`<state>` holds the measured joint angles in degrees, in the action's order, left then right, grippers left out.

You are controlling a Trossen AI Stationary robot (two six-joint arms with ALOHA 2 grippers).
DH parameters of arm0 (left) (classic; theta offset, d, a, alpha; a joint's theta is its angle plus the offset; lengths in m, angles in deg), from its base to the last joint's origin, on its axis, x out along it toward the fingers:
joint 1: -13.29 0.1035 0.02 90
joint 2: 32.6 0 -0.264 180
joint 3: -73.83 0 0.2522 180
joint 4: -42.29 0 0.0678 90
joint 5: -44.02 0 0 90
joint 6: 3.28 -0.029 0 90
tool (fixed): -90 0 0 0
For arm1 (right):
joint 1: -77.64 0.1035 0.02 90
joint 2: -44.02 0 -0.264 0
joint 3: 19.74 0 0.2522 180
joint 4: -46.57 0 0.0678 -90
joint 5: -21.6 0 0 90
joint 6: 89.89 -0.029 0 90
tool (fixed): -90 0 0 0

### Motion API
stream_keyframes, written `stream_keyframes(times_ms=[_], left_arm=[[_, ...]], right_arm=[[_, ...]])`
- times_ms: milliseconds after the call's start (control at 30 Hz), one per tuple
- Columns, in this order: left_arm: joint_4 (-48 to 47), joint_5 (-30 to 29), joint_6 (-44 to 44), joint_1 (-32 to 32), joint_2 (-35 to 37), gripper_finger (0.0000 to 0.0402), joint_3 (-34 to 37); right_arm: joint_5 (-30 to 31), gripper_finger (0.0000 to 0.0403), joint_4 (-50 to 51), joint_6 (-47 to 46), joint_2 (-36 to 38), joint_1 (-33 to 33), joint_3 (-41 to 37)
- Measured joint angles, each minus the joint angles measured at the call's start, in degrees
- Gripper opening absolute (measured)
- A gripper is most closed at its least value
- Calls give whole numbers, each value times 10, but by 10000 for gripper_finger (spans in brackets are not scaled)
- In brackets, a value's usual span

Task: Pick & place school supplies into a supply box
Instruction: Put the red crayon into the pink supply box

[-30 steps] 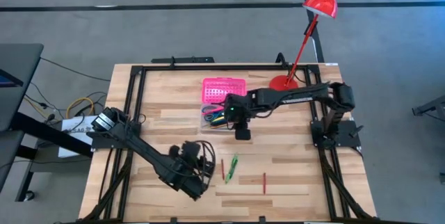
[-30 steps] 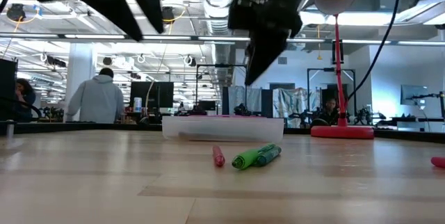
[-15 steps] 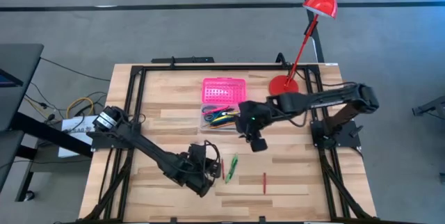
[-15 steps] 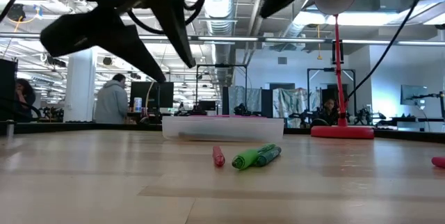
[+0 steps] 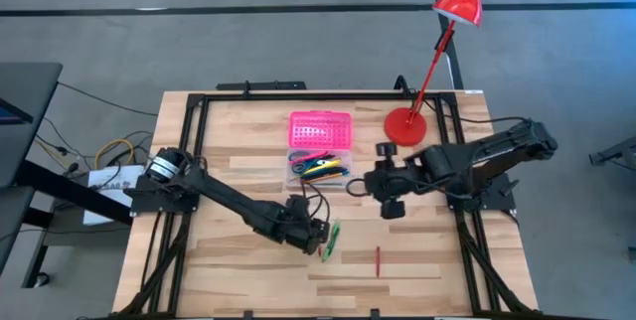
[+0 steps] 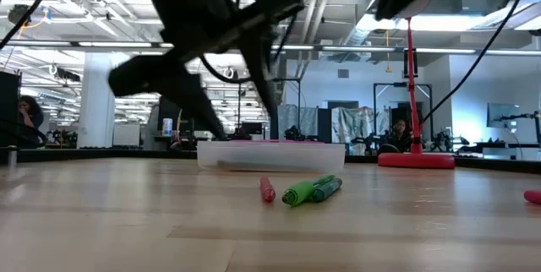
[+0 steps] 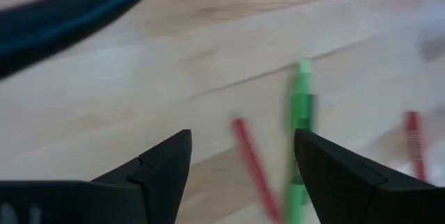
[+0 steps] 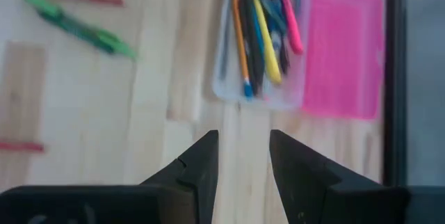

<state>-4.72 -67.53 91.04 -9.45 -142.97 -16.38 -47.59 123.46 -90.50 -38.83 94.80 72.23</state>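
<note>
The supply box stands open at the table's middle back, its pink lid (image 5: 320, 128) laid flat behind the clear base (image 5: 318, 168), which holds several pens and blue-handled scissors (image 8: 261, 36). A red pen (image 7: 250, 161) and a green marker (image 7: 300, 147) lie flat on the wood near the front middle. A second red pen (image 5: 378, 260) lies farther right. My left gripper (image 7: 243, 151) hovers open above the first red pen, which shows between its fingers. My right gripper (image 8: 243, 147) hangs open and empty to the right of the box (image 5: 390, 206).
A red desk lamp stands on its round base (image 5: 404, 121) at the back right, its arm leaning over the table edge. A black frame rail (image 5: 298, 94) runs around the tabletop. Bare wood lies at the front left and front right.
My left gripper has swung toward the table's right and come down over the red pen and green marker. My right gripper has left the space above the box, moving toward the table's right edge and upward. The pens on the table have not moved.
</note>
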Motion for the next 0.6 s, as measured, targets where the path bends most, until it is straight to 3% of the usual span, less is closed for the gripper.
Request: stream_keyframes(times_ms=[233, 600], left_arm=[[41, 47, -53, 15, -14, 249, 0], [79, 87, -68, 15, -49, 249, -7]], right_arm=[[38, 121, 3, -88, 88, 34, -87], [14, 121, -75, -232, 257, 118, -277]])
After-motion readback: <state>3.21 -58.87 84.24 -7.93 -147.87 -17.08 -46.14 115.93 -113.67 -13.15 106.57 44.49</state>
